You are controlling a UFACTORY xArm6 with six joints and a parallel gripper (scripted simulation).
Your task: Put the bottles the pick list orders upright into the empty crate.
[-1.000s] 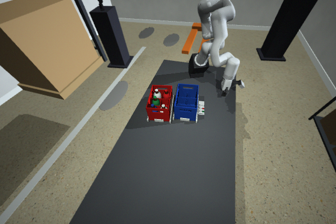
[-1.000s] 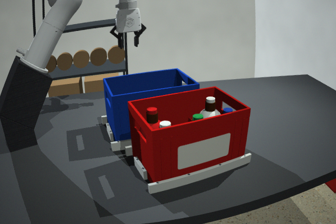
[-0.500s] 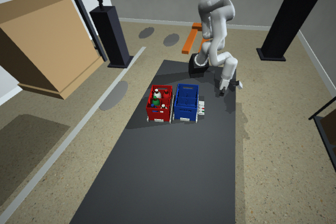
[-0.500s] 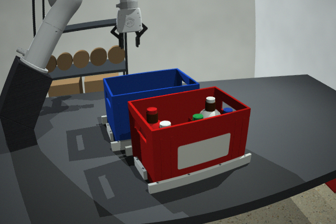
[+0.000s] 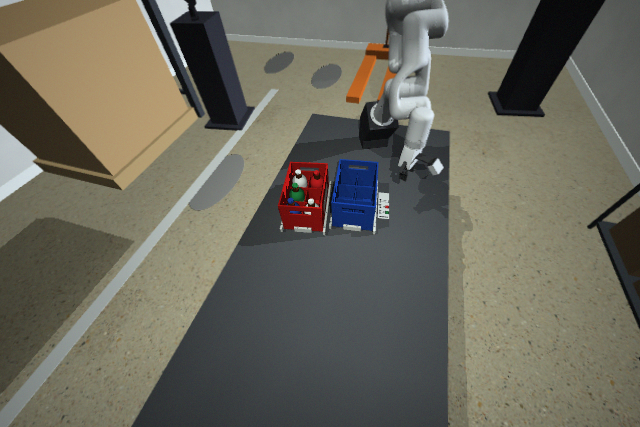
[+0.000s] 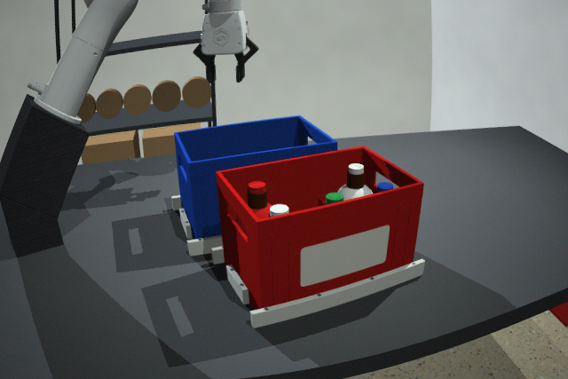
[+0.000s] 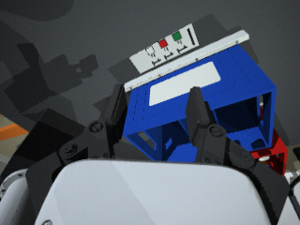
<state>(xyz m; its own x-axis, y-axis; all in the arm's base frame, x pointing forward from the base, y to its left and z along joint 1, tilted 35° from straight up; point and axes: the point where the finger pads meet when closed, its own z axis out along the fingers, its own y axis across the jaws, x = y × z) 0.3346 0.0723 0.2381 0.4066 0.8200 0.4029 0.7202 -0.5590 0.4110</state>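
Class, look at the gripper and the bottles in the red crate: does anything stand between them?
Yes. The blue crate stands between the open, empty gripper and the red crate with the bottles; the gripper hangs above crate height.

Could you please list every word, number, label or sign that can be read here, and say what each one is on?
Pick list: a black bar, then green, red and white squares, each with a small mark that looks like "1", too blurred to be sure.
End effector housing: an embossed logo, not readable.
Red crate and blue crate panels: blank.
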